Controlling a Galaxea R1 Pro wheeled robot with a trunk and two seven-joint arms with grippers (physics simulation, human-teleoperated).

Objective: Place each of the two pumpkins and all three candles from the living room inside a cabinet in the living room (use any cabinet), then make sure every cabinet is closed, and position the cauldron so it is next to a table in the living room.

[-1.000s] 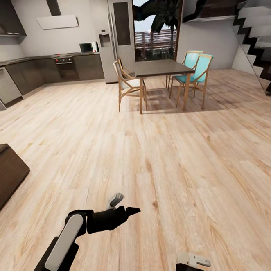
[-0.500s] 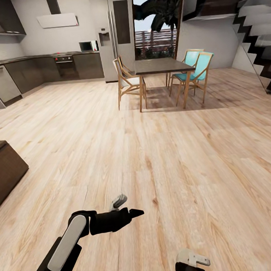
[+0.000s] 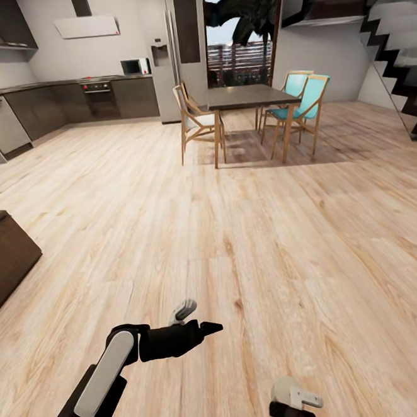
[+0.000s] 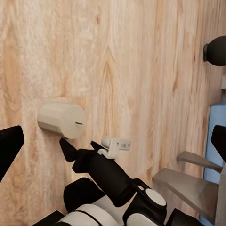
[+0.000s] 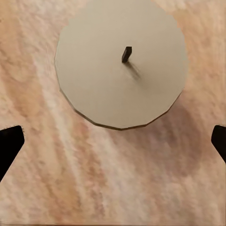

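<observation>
Head view: black left gripper (image 3: pixel 203 328) over bare pale wood-plank floor (image 3: pixel 287 239), finger state unclear.

Left wrist view: stubby beige cylindrical candle (image 4: pixel 61 119) stands upright on floor beside right arm.

Right wrist view: right gripper (image 5: pixel 113 141) spread wide, empty; candle directly ahead between fingertips, axis vertical. Right arm nearer.

Light wood plank floor (image 3: pixel 248 230) is seen throughout. Dining table (image 3: pixel 252 96) with wooden and teal chairs (image 3: pixel 300 102) is set at 12 o'clock, before a tall window (image 3: pixel 243 31). Dark kitchen units (image 3: pixel 67 107) are placed at 10 o'clock, staircase (image 3: pixel 397 46) at 2.
</observation>
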